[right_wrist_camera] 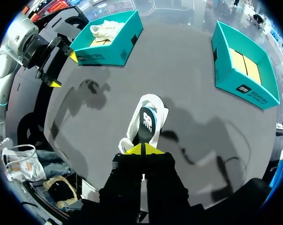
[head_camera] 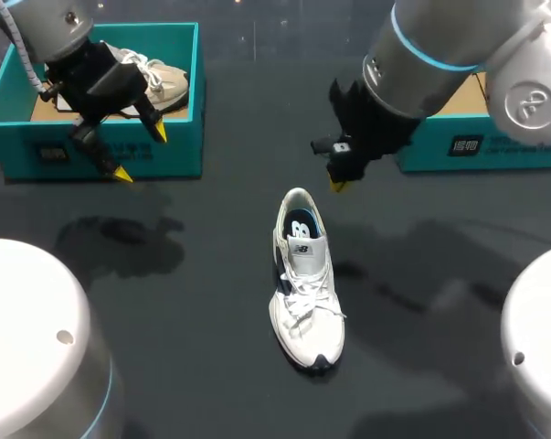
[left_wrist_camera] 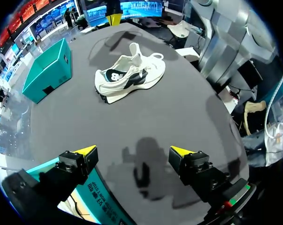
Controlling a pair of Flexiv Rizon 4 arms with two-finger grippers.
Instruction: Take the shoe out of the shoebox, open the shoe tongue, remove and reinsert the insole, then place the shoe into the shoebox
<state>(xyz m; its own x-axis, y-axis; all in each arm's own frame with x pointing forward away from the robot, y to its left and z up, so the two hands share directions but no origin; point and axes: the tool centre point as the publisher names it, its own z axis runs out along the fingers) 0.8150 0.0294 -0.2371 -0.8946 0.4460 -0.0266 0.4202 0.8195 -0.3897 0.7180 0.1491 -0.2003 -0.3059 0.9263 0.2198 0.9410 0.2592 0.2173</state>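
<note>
Your table (head_camera: 202,274) is a flat, dark, matte sheet carrying soft shadows. The left gripper (head_camera: 138,153) hangs over the front wall of the left box (head_camera: 165,151), teal cardboard, with its jaws spread wide and holding nothing. Behind those jaws, a pale laced spare shoe (head_camera: 161,78) lies in that box. The shoe (head_camera: 304,293), white with smooth dark side panels, stands upright mid-table, well ahead of them. It is just ahead of the right gripper (head_camera: 337,186), whose yellow tips are pressed together on nothing. Beside that gripper stands the right box (head_camera: 458,146), teal with a brown floor.
</note>
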